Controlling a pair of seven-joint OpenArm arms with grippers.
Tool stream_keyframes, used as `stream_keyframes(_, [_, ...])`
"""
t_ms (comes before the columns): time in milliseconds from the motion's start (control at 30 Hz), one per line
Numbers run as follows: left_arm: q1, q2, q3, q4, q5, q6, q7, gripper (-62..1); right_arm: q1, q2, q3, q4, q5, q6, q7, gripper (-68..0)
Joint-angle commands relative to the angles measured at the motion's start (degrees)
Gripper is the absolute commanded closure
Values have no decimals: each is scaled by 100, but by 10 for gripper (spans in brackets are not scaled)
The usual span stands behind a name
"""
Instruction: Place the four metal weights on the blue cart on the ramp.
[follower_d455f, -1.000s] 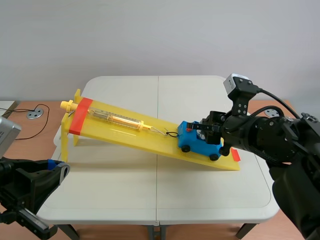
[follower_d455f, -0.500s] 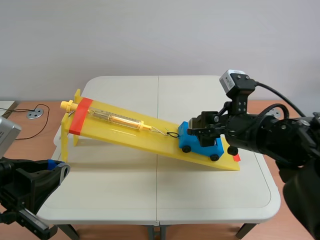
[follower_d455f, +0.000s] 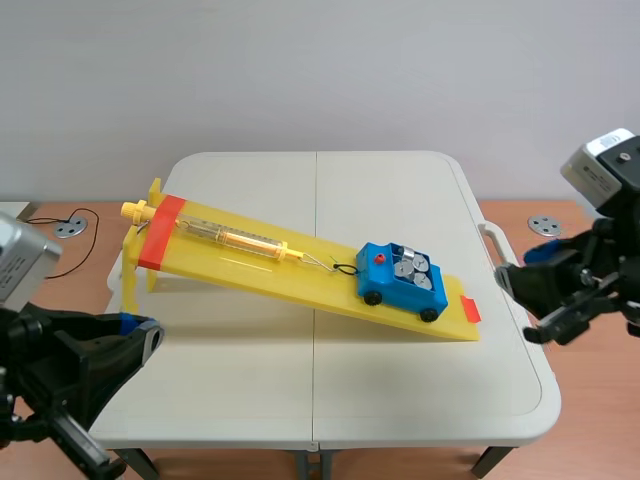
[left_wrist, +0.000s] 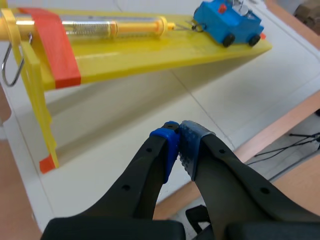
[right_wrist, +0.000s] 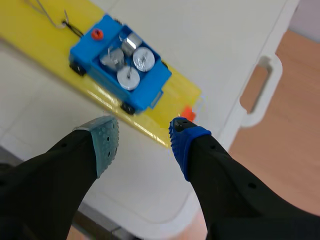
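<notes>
Right wrist view: four metal weights (right_wrist: 128, 77) sit in blue cart (right_wrist: 95, 61) on ramp (right_wrist: 177, 92), 11 o'clock from right gripper (right_wrist: 144, 132), jaws partly open. Left gripper (left_wrist: 179, 142) pinched closed, empty.

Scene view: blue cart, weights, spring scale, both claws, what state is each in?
Blue cart: upright at the yellow ramp's low end, loaded.
Metal weights: all four inside the cart.
Spring scale: lying along the ramp.
Left claw: shut, empty.
Right claw: open, empty.
</notes>
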Motion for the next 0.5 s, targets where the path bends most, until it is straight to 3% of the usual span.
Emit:
stream_keyframes(0, [-321,269,238,549,-291,-245,-546,-27,-229,428,354,557,562,310,774,-250])
stream_keyframes(267, [-903,841,968,549,417,-118,-485,-26,-1711,595,1158,815,710,669,647,-250])
stream_keyframes(467, [-1419,1073,1532,461,1373,634,-468,-26,-2787,592,1611,815,706,669,549,-250])
